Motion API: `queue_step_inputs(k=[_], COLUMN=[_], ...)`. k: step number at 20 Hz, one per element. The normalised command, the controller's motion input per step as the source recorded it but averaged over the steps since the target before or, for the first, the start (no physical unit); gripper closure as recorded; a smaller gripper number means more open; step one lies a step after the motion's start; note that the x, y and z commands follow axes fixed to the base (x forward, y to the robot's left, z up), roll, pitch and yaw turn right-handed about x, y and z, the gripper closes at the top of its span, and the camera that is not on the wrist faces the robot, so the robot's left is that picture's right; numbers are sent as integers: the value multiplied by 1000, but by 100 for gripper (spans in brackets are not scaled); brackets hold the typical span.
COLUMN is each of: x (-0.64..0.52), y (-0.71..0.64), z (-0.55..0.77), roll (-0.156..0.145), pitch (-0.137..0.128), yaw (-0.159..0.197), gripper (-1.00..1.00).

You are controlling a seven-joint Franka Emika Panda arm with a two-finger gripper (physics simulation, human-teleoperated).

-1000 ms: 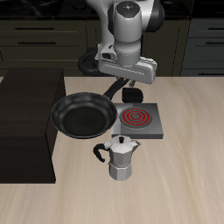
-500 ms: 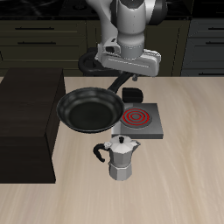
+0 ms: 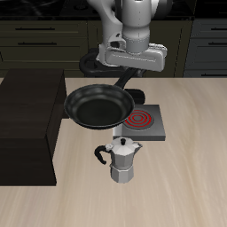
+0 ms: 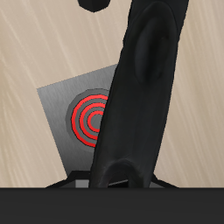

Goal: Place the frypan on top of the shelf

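Observation:
The frypan [image 3: 97, 105] is a glossy black round pan that hangs level in the air between the shelf [image 3: 28, 124] and the stove. Its long black handle [image 3: 124, 87] slants up to my gripper [image 3: 130, 77], which is shut on the handle's far end. The pan's rim overlaps the shelf's edge in the exterior view. The shelf is a large dark box with a flat top and nothing on it. In the wrist view the handle [image 4: 144, 87] fills about a third of the picture and hides my fingers.
A small grey stove [image 3: 143, 123] with a red coil [image 4: 91, 118] sits under the handle. A silver moka pot [image 3: 122, 160] stands nearer the table's front edge, just below the pan. Dark cabinets line the back.
My gripper has risen with the frypan. The pan has also drifted a little away from the shelf, towards the stove.

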Motion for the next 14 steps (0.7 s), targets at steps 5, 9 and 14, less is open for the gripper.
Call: queue_step_inputs(k=[5,9,14], x=[-131,-117,-73], y=[95,60,11], z=[235,278,250], roll=[6,-10,-19], pitch=[-38,-45,-34], yaw=[24,41,46], gripper=[100,100,100])
